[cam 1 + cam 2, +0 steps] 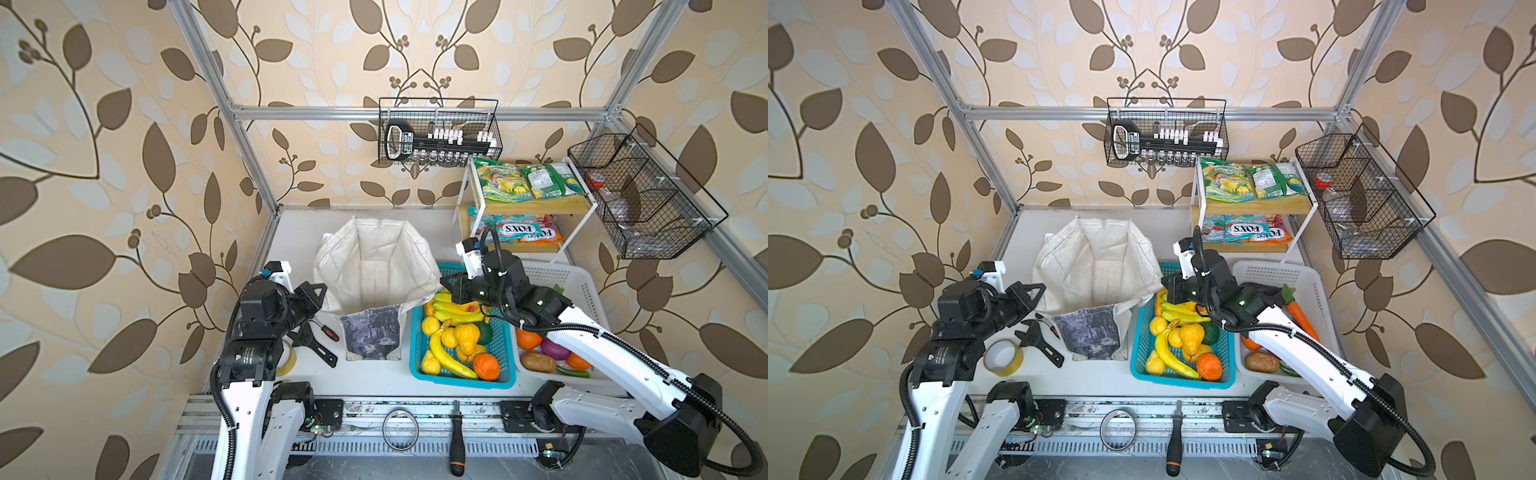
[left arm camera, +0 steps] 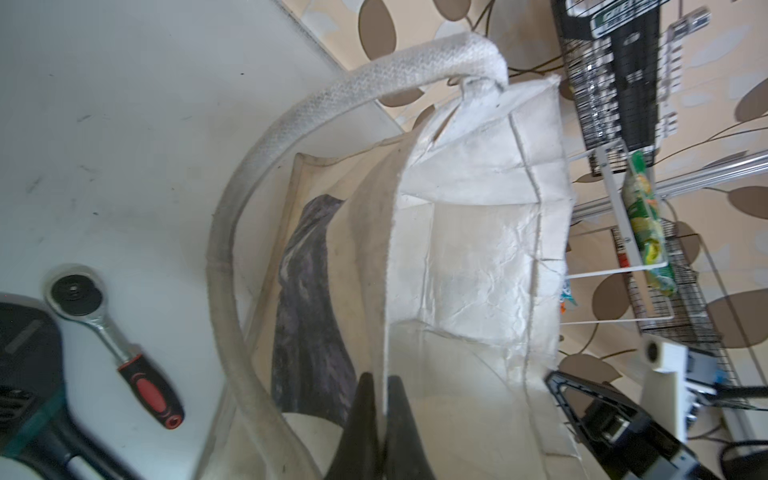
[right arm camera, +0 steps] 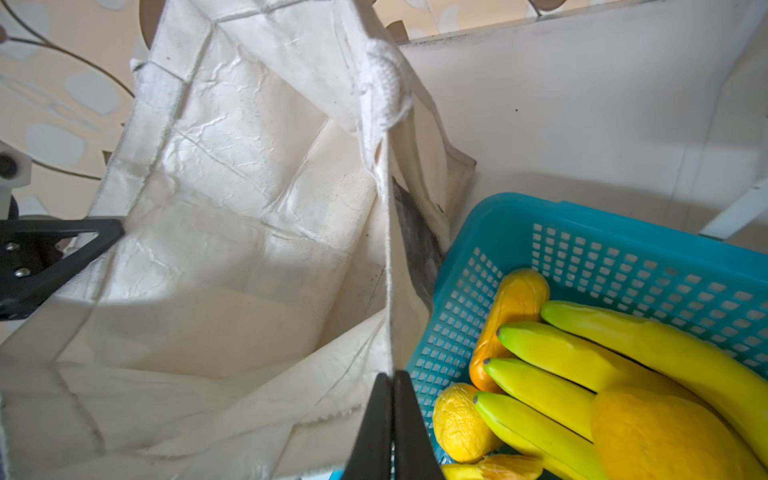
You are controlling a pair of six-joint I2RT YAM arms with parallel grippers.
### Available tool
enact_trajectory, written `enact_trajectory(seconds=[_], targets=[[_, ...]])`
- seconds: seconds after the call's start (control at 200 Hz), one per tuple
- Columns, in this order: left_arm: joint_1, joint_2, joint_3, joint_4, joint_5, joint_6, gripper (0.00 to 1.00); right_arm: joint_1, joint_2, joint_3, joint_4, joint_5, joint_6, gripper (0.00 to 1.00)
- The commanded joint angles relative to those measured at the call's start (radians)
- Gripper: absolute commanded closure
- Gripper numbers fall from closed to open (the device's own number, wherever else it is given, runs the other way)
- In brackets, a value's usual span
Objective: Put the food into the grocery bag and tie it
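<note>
- Left gripper [image 2: 380, 388] and right gripper [image 3: 392, 380] each pinched the cloth rim on opposite sides of the grocery bag [image 1: 374, 266], which spread its mouth.
- The step in hand was judged to be holding the bag open for loading. Both pinches should pull outward evenly, taut enough to open the soft bag without tipping it.
- The bag stood mid-table [image 1: 299, 232], just beside the blue basket [image 1: 461, 381]. Its long axis was roughly vertical, with the mouth upward and the printed panel toward the robot.
- The snack packets [image 1: 498, 178] lay on the shelf [image 1: 536, 205], not yet bagged.

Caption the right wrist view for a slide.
Right pincer shut on the grocery bag rim beside the blue basket of toy fruit.
</note>
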Motion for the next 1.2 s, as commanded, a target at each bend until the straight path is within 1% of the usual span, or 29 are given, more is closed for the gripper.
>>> enact_trajectory(seconds=[0.0, 0.11, 0.125, 0.175, 0.23, 0.34, 0.42, 0.51, 0.555, 0.59, 0.645, 0.7, 0.745, 0.775, 0.8, 0.86, 0.9, 0.92, 0.97, 1.025, 1.11, 1.2], targets=[[0.003, -0.033, 0.019, -0.052, -0.077, 0.118, 1.0, 0.053, 0.032, 0.082, -0.077, 0.08, -0.026, 1.0], [0.002, 0.002, -0.001, -0.037, 0.021, 0.098, 1.0, 0.07, 0.06, 0.079, -0.049, 0.055, -0.014, 0.99], [0.003, 0.007, -0.004, -0.031, 0.035, 0.092, 1.0, 0.071, 0.064, 0.078, -0.045, 0.057, -0.015, 0.96], [0.002, 0.018, -0.019, -0.011, 0.074, 0.08, 1.0, 0.07, 0.072, 0.073, -0.036, 0.063, -0.015, 0.77], [0.003, 0.017, -0.039, 0.017, 0.092, 0.064, 1.0, 0.071, 0.078, 0.066, -0.019, 0.057, -0.013, 0.63], [0.003, 0.006, -0.063, 0.043, 0.087, 0.055, 1.0, 0.07, 0.086, 0.039, 0.039, 0.025, 0.005, 0.45], [0.003, 0.003, -0.066, 0.044, 0.084, 0.056, 1.0, 0.071, 0.098, 0.025, 0.089, -0.028, 0.02, 0.4], [0.003, -0.001, -0.07, 0.052, 0.084, 0.051, 1.0, 0.079, 0.129, 0.035, 0.106, -0.042, 0.04, 0.36], [0.002, -0.002, -0.072, 0.062, 0.093, 0.047, 1.0, 0.092, 0.147, 0.046, 0.098, -0.028, 0.042, 0.35], [0.003, -0.002, -0.073, 0.072, 0.1, 0.044, 1.0, 0.101, 0.16, 0.055, 0.084, -0.016, 0.041, 0.36], [0.002, 0.0, -0.067, 0.078, 0.092, 0.053, 0.9, 0.109, 0.167, 0.061, 0.075, 0.007, 0.04, 0.42], [0.002, 0.006, -0.046, 0.063, 0.061, 0.082, 0.82, 0.109, 0.173, 0.071, 0.058, 0.021, 0.037, 0.54], [0.002, 0.016, -0.024, 0.051, 0.037, 0.106, 0.72, 0.108, 0.176, 0.085, 0.032, 0.04, 0.025, 0.62], [0.003, 0.025, -0.011, 0.045, 0.025, 0.115, 0.7, 0.109, 0.177, 0.093, 0.023, 0.042, 0.018, 0.68], [0.002, 0.034, -0.004, 0.045, 0.026, 0.125, 0.72, 0.107, 0.178, 0.097, 0.022, 0.04, 0.016, 0.73], [0.003, 0.058, -0.003, 0.059, 0.046, 0.133, 0.84, 0.108, 0.181, 0.103, 0.029, 0.025, 0.017, 0.82], [0.002, 0.081, 0.004, 0.055, 0.056, 0.138, 0.93, 0.11, 0.182, 0.103, 0.04, 0.01, 0.017, 0.88], [0.002, 0.093, 0.016, 0.041, 0.057, 0.147, 1.0, 0.11, 0.184, 0.103, 0.042, 0.005, 0.019, 0.92], [0.002, 0.111, 0.05, -0.005, 0.036, 0.177, 1.0, 0.11, 0.185, 0.111, 0.035, 0.005, 0.014, 1.0], [0.002, 0.11, 0.09, -0.05, -0.018, 0.213, 1.0, 0.105, 0.187, 0.126, -0.008, 0.021, -0.005, 1.0], [0.003, 0.1, 0.144, -0.099, -0.14, 0.239, 1.0, 0.079, 0.189, 0.156, -0.101, 0.042, -0.041, 1.0], [0.004, 0.108, 0.202, -0.147, -0.195, 0.256, 1.0, 0.034, 0.17, 0.17, -0.186, 0.07, -0.074, 1.0]])
